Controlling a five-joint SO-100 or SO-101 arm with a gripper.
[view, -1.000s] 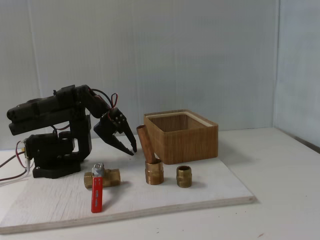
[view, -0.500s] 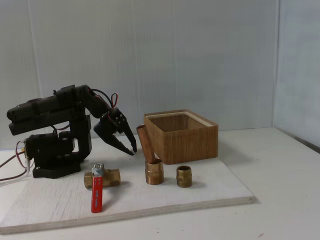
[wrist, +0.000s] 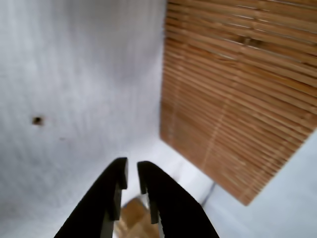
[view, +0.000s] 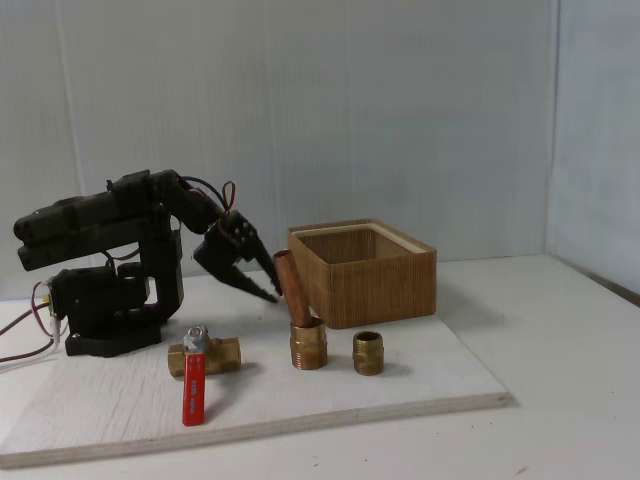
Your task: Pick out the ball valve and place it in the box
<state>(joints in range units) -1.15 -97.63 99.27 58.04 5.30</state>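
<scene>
though nearly clenched and empty, black tapered hand (view: 268, 294) beside ribbed wooden box (view: 370, 275), red-levered brass ball valve (view: 200, 365) apart

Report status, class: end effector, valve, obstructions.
End effector shut, empty, raised near copper pipe fitting. Ball valve on board, untouched. Box open, behind fittings. Pipe fitting close beside end effector.
</scene>
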